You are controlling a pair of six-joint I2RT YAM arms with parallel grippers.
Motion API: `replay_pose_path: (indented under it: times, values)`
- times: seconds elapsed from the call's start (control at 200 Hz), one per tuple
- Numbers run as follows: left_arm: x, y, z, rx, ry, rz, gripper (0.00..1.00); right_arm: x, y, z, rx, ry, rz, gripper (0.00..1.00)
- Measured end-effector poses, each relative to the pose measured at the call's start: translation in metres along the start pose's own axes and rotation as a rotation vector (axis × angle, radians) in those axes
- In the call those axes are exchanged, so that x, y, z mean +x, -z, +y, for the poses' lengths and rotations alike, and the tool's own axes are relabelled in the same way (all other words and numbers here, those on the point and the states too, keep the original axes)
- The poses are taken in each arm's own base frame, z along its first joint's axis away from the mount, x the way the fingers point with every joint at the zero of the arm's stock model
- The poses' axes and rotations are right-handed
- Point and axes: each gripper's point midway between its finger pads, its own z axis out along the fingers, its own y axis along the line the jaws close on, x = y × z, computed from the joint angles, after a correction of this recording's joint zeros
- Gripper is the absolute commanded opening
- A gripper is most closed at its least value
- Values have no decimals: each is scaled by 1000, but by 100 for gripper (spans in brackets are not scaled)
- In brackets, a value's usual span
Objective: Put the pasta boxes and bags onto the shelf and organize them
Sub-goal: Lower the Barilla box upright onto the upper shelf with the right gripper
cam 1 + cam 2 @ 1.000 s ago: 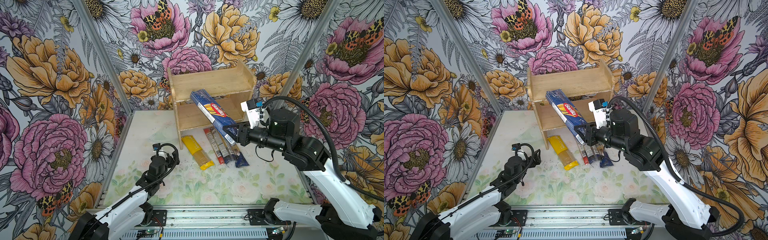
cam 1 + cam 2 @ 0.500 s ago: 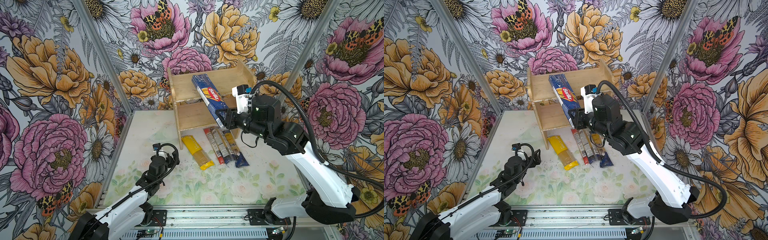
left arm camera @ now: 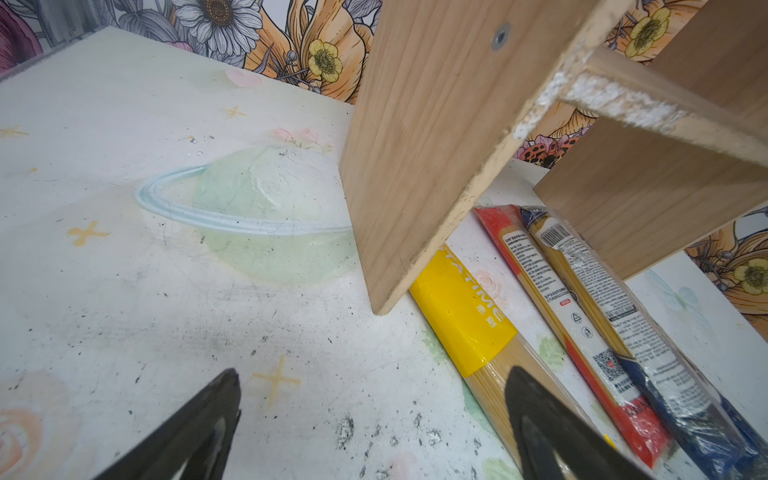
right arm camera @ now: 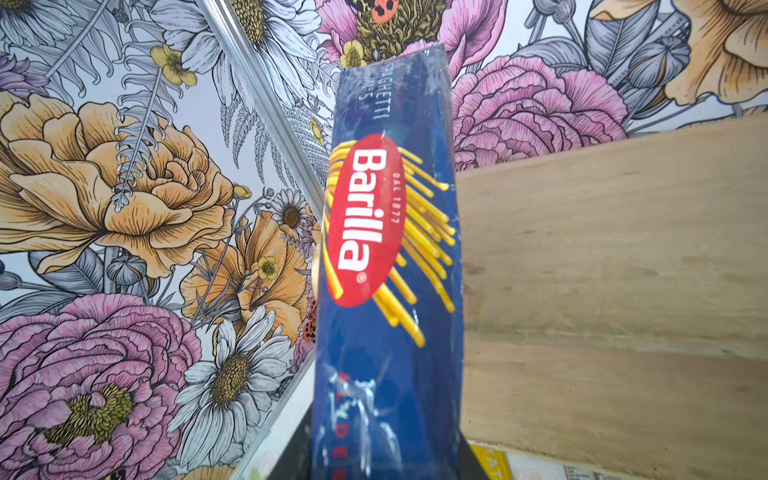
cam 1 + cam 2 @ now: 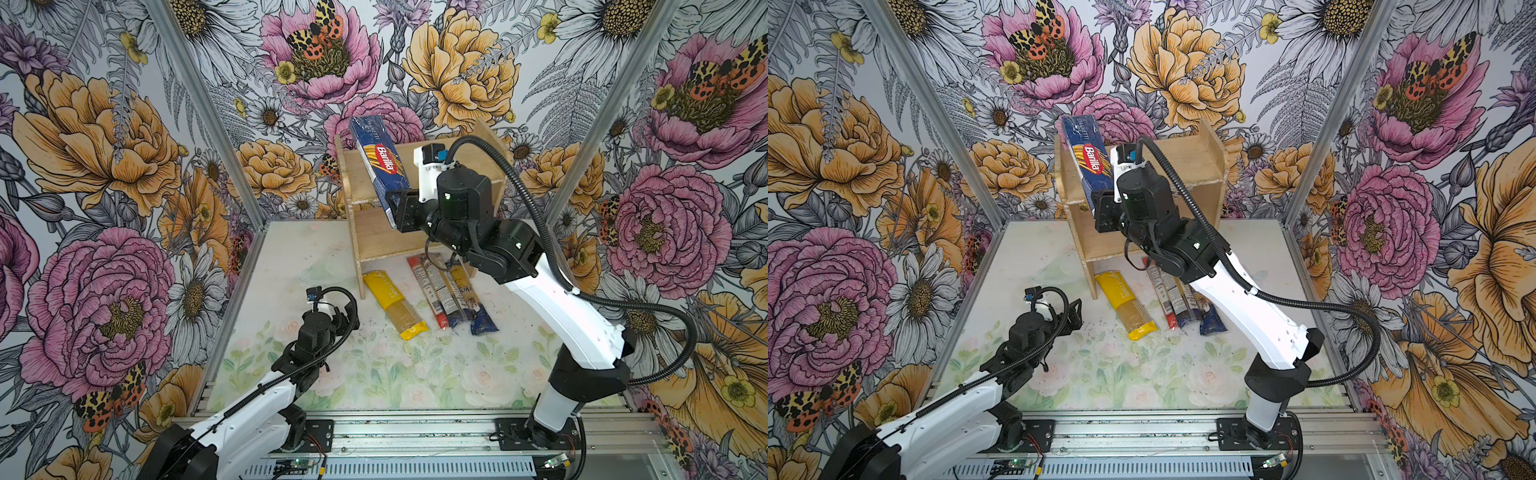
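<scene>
The dark blue Barilla pack (image 5: pixel 376 162) (image 5: pixel 1090 162) (image 4: pixel 386 249) is off the table (image 5: pixel 291 257) and up in your right gripper (image 5: pixel 392 208) (image 5: pixel 1100 208), whose fingers are clamped tight on its lower end. The pack stands steeply, its free end tipped toward eleven o'clock and rising above the top edge of the shelf (image 5: pixel 478 141) (image 5: pixel 1196 166) (image 4: pixel 602 249). In both top views it crosses in front of the shelf's left half, near the left side panel. You cannot tell from these views whether it touches the wood.

The shelf sits at twelve o'clock on the table, open side facing you. Just in front of it, at its six o'clock, four packs lie flat, each running from about eleven to five o'clock: the yellow-ended pack (image 5: pixel 392 305) (image 5: pixel 1127 303) (image 3: pixel 461 316) beside the left panel's foot, then the red-ended pack (image 5: pixel 428 291) (image 3: pixel 552 299), the clear pack with the white label (image 5: pixel 442 291) (image 3: pixel 602 291) and the yellow-and-blue pack (image 5: pixel 469 291), these three pressed side by side.

Your left gripper (image 5: pixel 332 316) (image 5: pixel 1073 316) (image 3: pixel 372 374) hangs low at nine o'clock on the table, fingers spread wide with nothing between them, near the yellow-ended pack
</scene>
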Motion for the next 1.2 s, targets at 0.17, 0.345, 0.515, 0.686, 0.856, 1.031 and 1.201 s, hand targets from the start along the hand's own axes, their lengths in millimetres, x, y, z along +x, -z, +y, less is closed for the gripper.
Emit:
replay_pose_path:
  times: [0.17,0.345,0.515,0.686,0.856,1.031,1.201]
  values:
    - [0,1,-2,10,1,1,99,4,-22,4,59,10,-26,0]
    - [-1,1,-2,14,-6,-1,99,4,-35,-1,119,1,-53,0]
    - [-1,1,-3,17,-13,0,99,0,-39,-7,165,-6,-78,0]
    - [-1,1,-3,19,-15,3,99,-1,-44,-9,187,-10,-96,0]
    - [-1,0,-2,21,-18,3,99,-1,-55,-9,196,-14,-109,0]
    - [-1,0,-2,19,-16,3,99,3,-64,-16,201,-13,-99,0]
    - [-1,0,-2,19,-16,3,99,0,-67,-25,213,-19,-101,0]
